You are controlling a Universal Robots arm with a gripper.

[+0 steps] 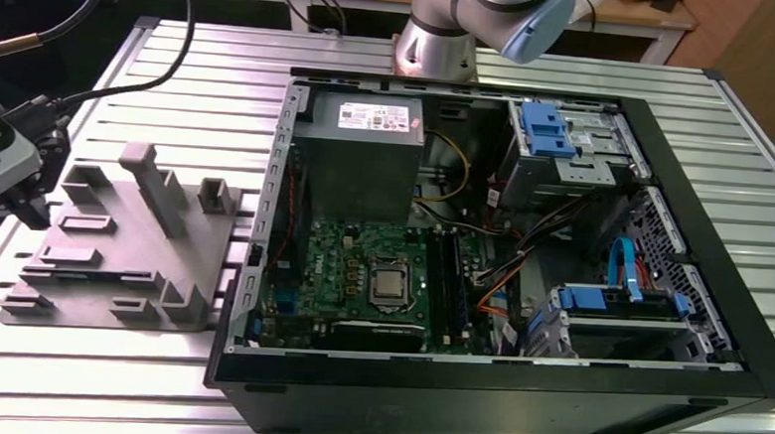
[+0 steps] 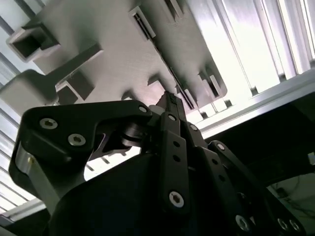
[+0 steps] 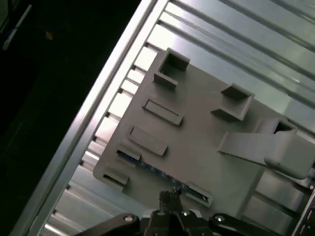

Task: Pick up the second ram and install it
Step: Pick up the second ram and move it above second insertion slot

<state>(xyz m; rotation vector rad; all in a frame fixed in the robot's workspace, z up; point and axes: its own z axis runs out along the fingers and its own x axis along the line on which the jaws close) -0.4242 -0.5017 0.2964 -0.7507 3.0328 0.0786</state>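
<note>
The ram [image 3: 147, 163] is in the grey tray [image 3: 206, 132], parked on edge in one of the long slots near the tray's rim. Only its thin bluish top edge pokes out in the first wrist view. Storing it like that makes sense to me: standing up, the top edge is right there for a pinch from above, and it's already turned the way it would drop into a board slot. Going by this, it's not picked up yet.

The gripper [image 3: 170, 196] hangs over the tray with its tips still well above that edge. They're not near it yet, so not touching. In both wrist views the fingers look pressed together with nothing between them. My guess is that lining up on the middle would be about keeping the stick balanced.

The tray's upright blocks [image 1: 157, 190] stand apart from the ram's slot, so they don't crowd it.

In the exterior view the tray sits on the slatted table [image 1: 210, 49] at the exterior view's left, just beside the open PC case [image 1: 485, 391]. The black slots [image 1: 458, 280] on the motherboard [image 1: 345, 265] are inside the case, well apart from the ram.
</note>
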